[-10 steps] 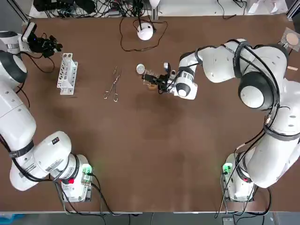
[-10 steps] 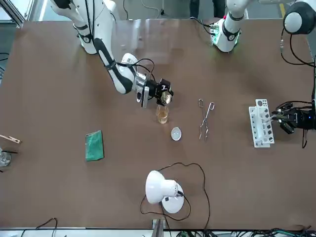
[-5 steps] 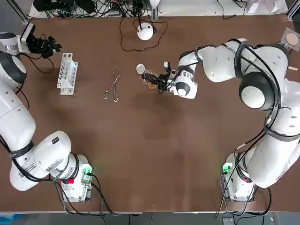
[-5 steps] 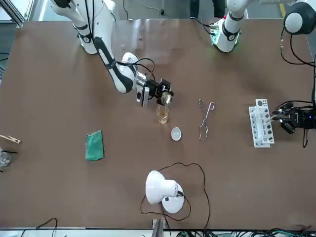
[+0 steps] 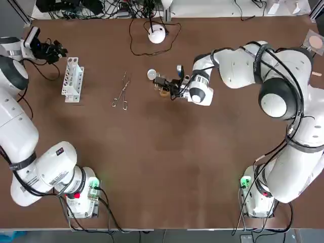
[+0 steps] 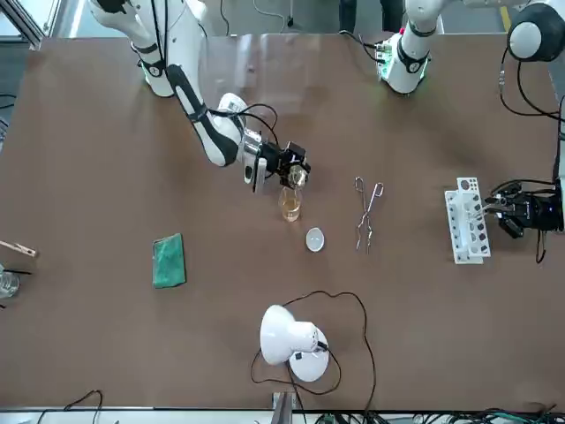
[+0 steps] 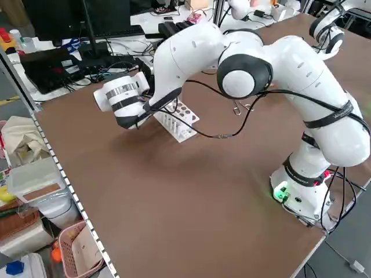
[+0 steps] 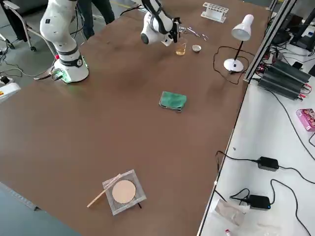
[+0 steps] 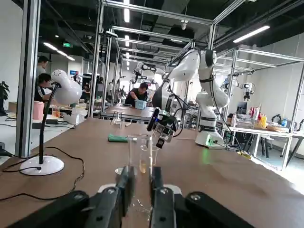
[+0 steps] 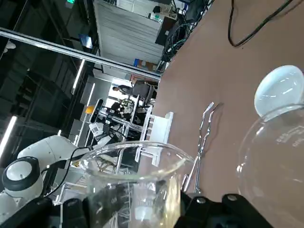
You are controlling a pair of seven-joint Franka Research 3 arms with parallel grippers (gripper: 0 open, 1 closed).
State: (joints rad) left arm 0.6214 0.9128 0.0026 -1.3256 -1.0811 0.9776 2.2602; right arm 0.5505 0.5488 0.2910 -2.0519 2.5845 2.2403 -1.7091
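While the right arm rises from its base at the near right, it bends at a big elbow over the far right of the table [image 5: 162, 167] and sends its forearm leftward. The wrist is turned so that the hand lies almost level, pointing left. The right gripper [image 5: 169, 87] hangs over the far middle of the table, its jaws clamped on a small glass beaker [image 10: 135, 190] that is tipped well over on its side. Just below and beside that mouth stands a second beaker with amber liquid [image 6: 290, 205], upright on the table. A small white dish [image 5: 152, 74] lies just beyond it on the far side, and metal tongs [image 5: 121, 93] lie to the left, clear of both. A white desk lamp [image 5: 157, 34] stands farther off at the far edge, and a green cloth [image 6: 168, 261] lies well to the right. The left arm runs from its near-left base up the left edge, its hand held level and aimed rightward at the far left corner. The left gripper [image 5: 61, 49] sits just beside the white test tube rack [image 5: 72, 79]. Its jaws are drawn nearly together with only a narrow slit between them, and whether they pinch anything cannot be told.
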